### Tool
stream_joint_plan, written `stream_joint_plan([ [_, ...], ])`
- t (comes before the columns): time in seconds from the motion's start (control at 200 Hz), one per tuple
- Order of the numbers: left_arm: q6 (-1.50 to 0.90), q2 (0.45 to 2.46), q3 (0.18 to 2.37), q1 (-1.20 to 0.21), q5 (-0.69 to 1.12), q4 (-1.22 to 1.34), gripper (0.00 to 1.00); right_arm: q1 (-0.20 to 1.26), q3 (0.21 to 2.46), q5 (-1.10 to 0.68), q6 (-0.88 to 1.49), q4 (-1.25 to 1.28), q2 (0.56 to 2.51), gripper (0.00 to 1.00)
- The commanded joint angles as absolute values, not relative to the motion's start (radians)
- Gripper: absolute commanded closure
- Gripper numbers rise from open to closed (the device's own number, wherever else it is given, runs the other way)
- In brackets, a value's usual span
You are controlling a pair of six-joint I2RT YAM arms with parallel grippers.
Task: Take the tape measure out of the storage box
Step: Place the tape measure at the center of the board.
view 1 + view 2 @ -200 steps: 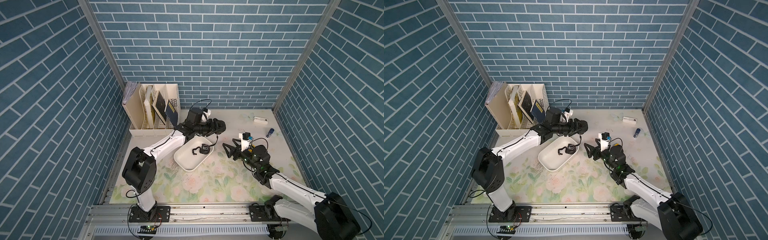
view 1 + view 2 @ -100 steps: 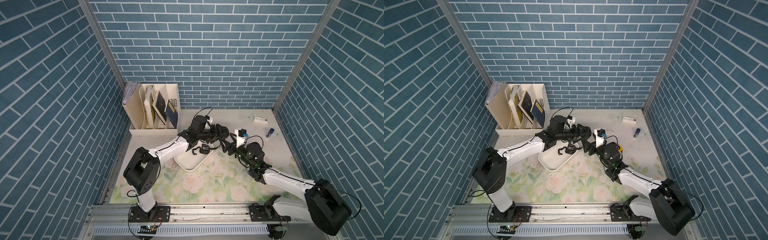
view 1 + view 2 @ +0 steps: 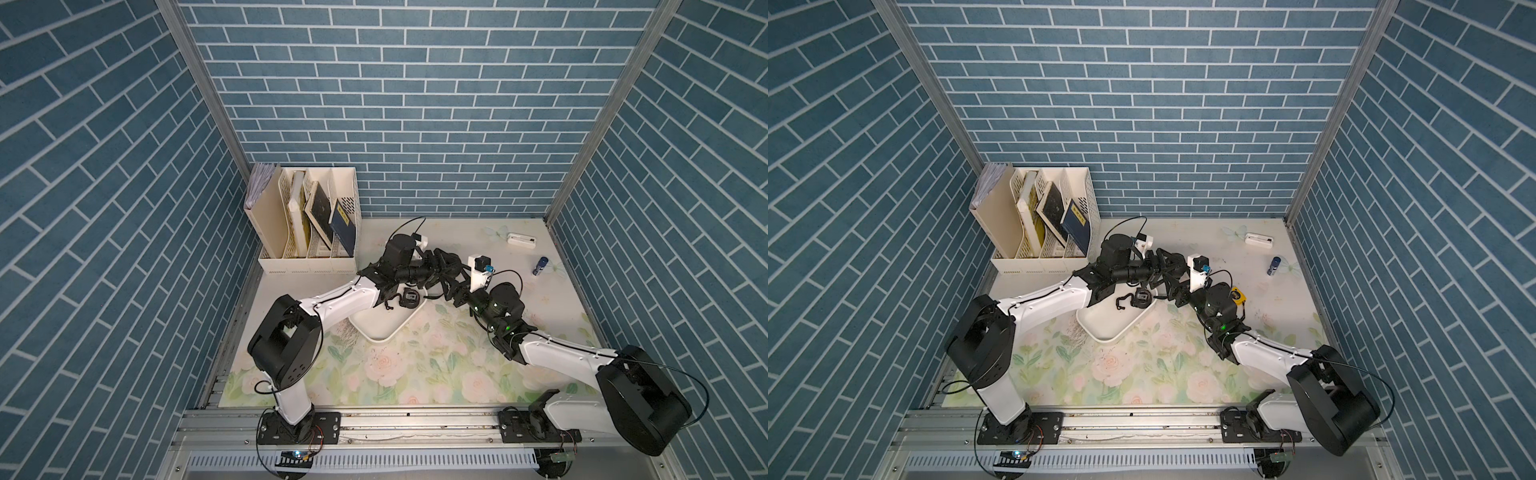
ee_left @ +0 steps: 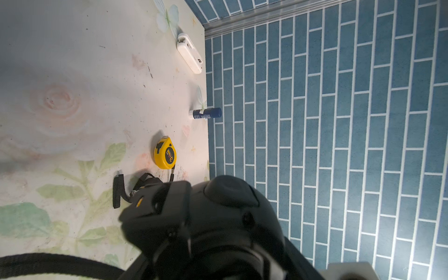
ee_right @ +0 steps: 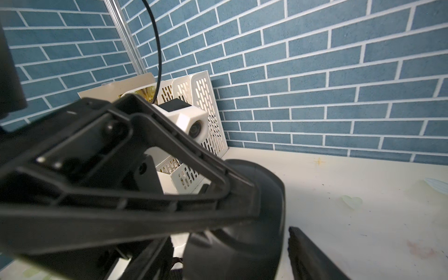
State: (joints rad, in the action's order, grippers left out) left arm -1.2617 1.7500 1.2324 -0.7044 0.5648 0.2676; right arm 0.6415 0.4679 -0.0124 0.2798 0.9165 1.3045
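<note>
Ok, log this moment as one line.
phase: apparent handover | left gripper: holding black tape measure | right gripper: open around it | second black one: in box | yellow one: on table

Black tape measure point(image 3: 409, 300) with strap, inside shallow white storage box point(image 3: 379, 328)

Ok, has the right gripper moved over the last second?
Yes. The right gripper has come in closer to the far corner of the storage box, which has stayed put.
</note>
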Motion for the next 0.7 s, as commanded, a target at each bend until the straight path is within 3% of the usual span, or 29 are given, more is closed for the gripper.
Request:
stream_joint_plan([
  [0.0, -1.274, 1.73, 1.227, -0.712, 0.568, 0.349, 1.0, 0.649, 0.508, 0.012, 0.258, 0.985, 1.326, 0.27],
  [0.545, -1.309, 1.708, 1.165, -0.713, 0.579, 0.462, 0.99, 0.648, 0.542, 0.027, 0.278, 1.003, 1.385, 0.67],
  [0.61, -1.309, 1.707, 1.162, -0.712, 0.58, 0.463, 0.93, 0.648, 0.544, 0.024, 0.278, 1.0, 1.384, 0.76],
  [0.695, -1.304, 1.7, 1.164, -0.712, 0.58, 0.466, 0.76, 0.648, 0.553, 0.022, 0.276, 0.984, 1.381, 0.91],
])
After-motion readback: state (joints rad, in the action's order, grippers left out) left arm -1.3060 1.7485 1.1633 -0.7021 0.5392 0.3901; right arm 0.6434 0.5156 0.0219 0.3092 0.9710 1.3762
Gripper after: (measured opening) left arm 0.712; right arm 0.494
